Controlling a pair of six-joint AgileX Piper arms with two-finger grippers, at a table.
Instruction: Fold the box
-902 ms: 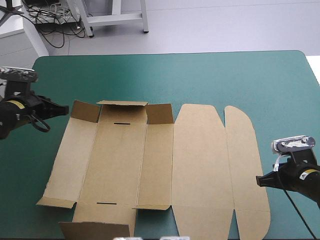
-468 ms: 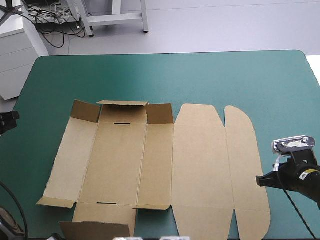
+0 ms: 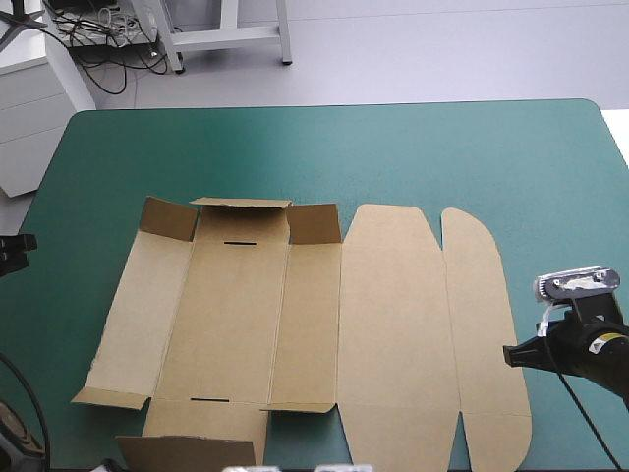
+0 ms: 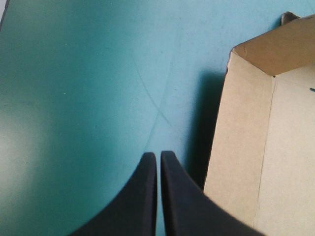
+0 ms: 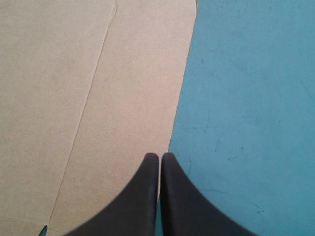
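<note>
1. Right gripper (image 5: 160,156), fingers pressed together and empty, sits at the lower right of the high view, its tip over the right edge of the box (image 3: 295,334).
2. Left gripper (image 4: 158,155), likewise pressed together and empty, stands at mid-left, apart from the box.
3. The box lies flat mid-frame, spreading left to right; the right arm looks nearer.

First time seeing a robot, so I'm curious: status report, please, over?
Left gripper shut, left of the box. Right gripper shut at its right edge. Box mostly flat, end flaps raised. Nothing blocking it.
</note>
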